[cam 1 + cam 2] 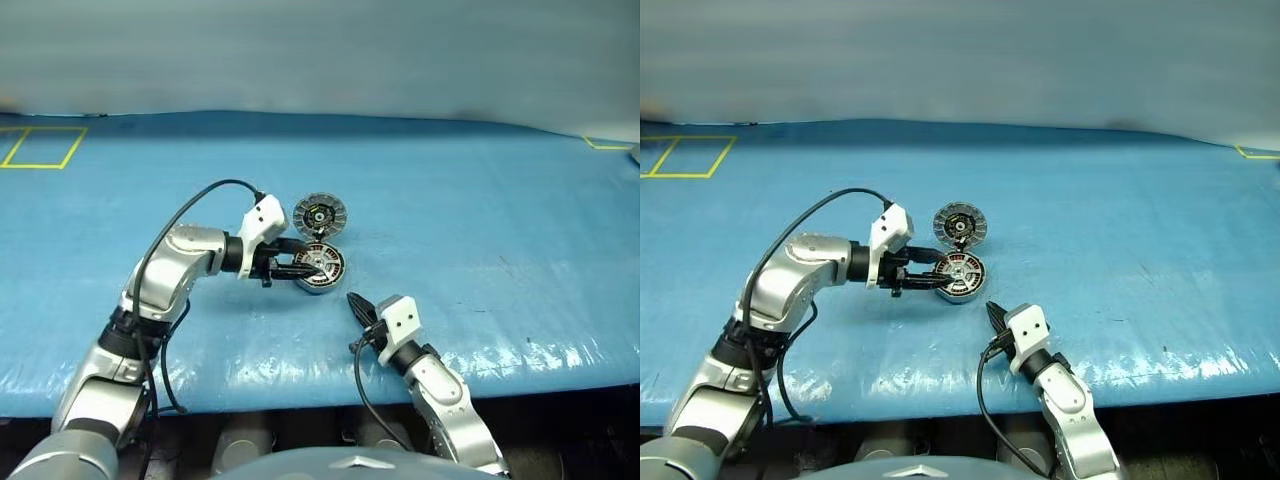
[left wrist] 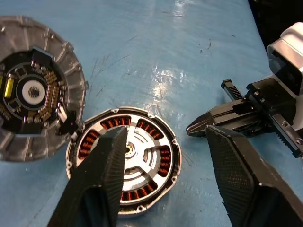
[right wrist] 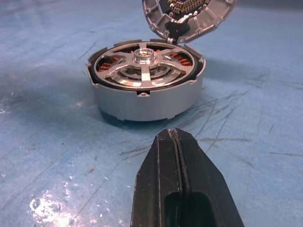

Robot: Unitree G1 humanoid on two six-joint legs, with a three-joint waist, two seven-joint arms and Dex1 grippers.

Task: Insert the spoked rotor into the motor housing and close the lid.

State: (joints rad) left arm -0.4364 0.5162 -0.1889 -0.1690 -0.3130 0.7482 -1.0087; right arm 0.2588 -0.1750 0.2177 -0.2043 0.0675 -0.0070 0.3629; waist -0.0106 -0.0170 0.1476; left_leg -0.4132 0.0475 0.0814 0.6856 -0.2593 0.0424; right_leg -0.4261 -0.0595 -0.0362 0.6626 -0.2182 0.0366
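Left gripper (image 2: 161, 175): fingers parted, empty, over the housing at frame centre.
Housing (image 1: 320, 270): on the blue table (image 1: 480, 220), rotor (image 3: 142, 64) seated inside.
Lid (image 1: 319, 214): swung open behind.
Right gripper (image 3: 176, 142): closed, empty, lower centre.

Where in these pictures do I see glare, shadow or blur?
Left wrist view: white glare on the blue table cover; the left pincer looms dark. Right wrist view: the motor housing casts a soft shadow on the cover, and the right pincer looks soft up close. Head views: pale sheen along the cover's near edge.
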